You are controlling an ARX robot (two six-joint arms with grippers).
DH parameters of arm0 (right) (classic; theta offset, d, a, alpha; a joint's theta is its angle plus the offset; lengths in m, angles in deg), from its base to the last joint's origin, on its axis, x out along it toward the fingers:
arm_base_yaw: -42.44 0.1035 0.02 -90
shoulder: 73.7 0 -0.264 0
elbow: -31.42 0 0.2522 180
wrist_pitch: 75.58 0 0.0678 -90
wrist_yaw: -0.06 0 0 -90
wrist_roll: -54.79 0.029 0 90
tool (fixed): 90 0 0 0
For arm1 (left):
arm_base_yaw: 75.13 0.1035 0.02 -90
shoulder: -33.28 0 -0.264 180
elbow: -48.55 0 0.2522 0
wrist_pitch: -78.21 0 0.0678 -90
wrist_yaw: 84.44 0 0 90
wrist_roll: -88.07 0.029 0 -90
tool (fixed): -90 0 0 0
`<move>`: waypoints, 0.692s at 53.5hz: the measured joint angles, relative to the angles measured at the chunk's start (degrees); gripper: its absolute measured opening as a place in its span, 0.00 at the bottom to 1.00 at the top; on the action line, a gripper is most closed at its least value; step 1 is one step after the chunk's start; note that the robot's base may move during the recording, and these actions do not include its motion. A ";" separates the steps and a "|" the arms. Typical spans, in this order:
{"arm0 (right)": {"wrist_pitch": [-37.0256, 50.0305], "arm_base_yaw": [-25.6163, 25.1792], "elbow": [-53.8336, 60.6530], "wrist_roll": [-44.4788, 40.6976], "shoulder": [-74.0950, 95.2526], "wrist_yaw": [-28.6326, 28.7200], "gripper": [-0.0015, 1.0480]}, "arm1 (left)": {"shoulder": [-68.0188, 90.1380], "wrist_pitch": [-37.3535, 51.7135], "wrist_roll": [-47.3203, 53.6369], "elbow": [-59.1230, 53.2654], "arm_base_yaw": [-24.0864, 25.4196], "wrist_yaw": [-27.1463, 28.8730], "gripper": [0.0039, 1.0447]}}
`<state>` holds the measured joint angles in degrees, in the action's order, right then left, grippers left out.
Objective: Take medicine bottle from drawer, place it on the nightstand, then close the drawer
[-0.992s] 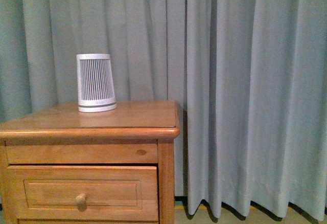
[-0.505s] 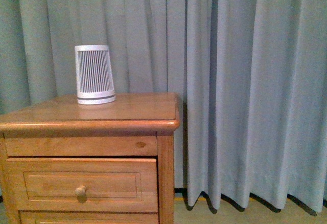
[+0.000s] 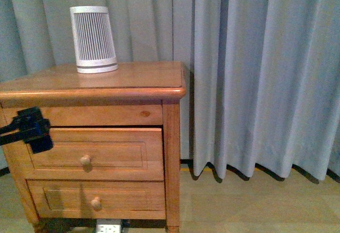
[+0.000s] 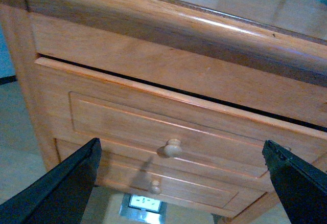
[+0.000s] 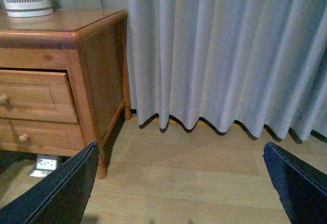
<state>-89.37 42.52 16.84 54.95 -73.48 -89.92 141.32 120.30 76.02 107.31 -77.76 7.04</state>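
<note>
- The bottle is not seen in any view; whatever lies inside the drawer (image 3: 95, 153) is hidden.
- The drawer is shown nearly shut. In the left wrist view and the front view is a thin dark gap made out along its top edge, above the knob (image 4: 172, 147).
- The left gripper (image 3: 32, 129) is seen in the front view before the left edge of the nightstand (image 3: 106, 84), level with the drawer's top; contact cannot be judged. In its wrist view the fingers (image 4: 66, 183) are spread wide, with nothing held.
- The right gripper (image 5: 179, 150) is shown only in its own wrist view, spread wide and empty, over the floor (image 5: 204, 183) by the curtain (image 5: 230, 55).
- A ribbed white device (image 3: 94, 40) stands at the top's back left.
- A lower drawer (image 3: 98, 198) is seen beneath, and a small white box (image 3: 109, 226) on the floor under it.
</note>
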 joint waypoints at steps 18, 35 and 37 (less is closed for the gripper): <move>0.00 0.00 0.00 0.00 0.00 0.02 0.93 | 20.81 -0.37 -0.59 17.97 -2.51 0.48 0.94; 0.00 0.00 0.00 0.00 0.00 0.00 0.93 | 27.63 0.63 0.96 22.95 -2.78 0.44 0.94; 0.00 0.00 0.00 0.00 0.00 0.00 0.93 | 28.20 1.01 1.51 23.21 -2.89 0.46 0.94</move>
<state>-89.37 42.52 16.84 54.95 -73.48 -89.92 169.52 121.31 77.52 130.52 -80.64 7.50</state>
